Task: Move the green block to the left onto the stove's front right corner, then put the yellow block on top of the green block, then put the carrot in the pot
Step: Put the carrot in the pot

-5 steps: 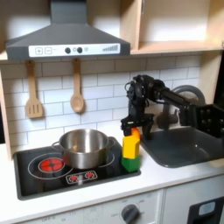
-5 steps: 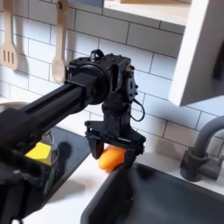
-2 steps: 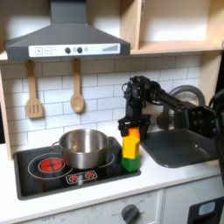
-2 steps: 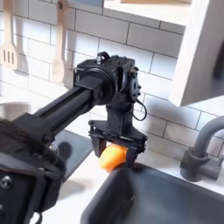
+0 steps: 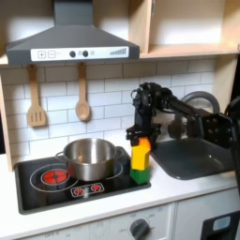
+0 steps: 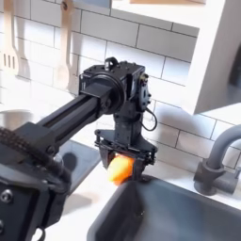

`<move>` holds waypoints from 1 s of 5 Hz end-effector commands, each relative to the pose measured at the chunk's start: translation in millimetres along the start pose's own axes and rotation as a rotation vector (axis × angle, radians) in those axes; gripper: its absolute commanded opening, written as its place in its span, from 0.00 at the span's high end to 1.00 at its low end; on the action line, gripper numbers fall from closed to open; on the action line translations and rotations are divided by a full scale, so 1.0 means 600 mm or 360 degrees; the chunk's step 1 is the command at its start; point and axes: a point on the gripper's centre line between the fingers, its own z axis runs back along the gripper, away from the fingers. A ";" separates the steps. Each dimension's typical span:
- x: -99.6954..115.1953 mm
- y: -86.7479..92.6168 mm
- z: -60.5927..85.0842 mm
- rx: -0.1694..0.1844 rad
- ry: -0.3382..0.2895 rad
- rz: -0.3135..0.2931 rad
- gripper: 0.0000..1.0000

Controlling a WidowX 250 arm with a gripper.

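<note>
While the yellow block sits stacked on the green block, the claw has settled, now pinching the carrot mid-frame; only the pot remains.

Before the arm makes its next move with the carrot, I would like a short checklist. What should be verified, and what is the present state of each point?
1. Green block on the stove's front right corner: ok in the first exterior view.
2. Yellow block stacked on the green block: ok, it sits upright on top.
3. Carrot between the gripper fingers: ok in the second exterior view; the orange body sits between them.
4. Grip firm enough to lift: cannot tell.
5. Pot open and free to receive the carrot: ok, no lid, nothing seen inside.
6. Path to the pot avoids the block stack: not ok yet, the stack stands in front of the gripper, so lift first.
</note>
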 end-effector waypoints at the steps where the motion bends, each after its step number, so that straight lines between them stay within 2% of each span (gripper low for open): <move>1: -0.002 0.002 0.005 -0.0006 -0.0008 0.0005 1.00; 2: -0.007 0.003 0.007 -0.0011 -0.0004 0.0001 1.00; 3: -0.018 0.018 0.018 -0.0025 0.0030 -0.0002 1.00; 4: -0.023 0.037 0.025 -0.0038 0.0041 0.0037 1.00; 5: -0.029 0.056 0.048 -0.0059 0.0011 0.0073 1.00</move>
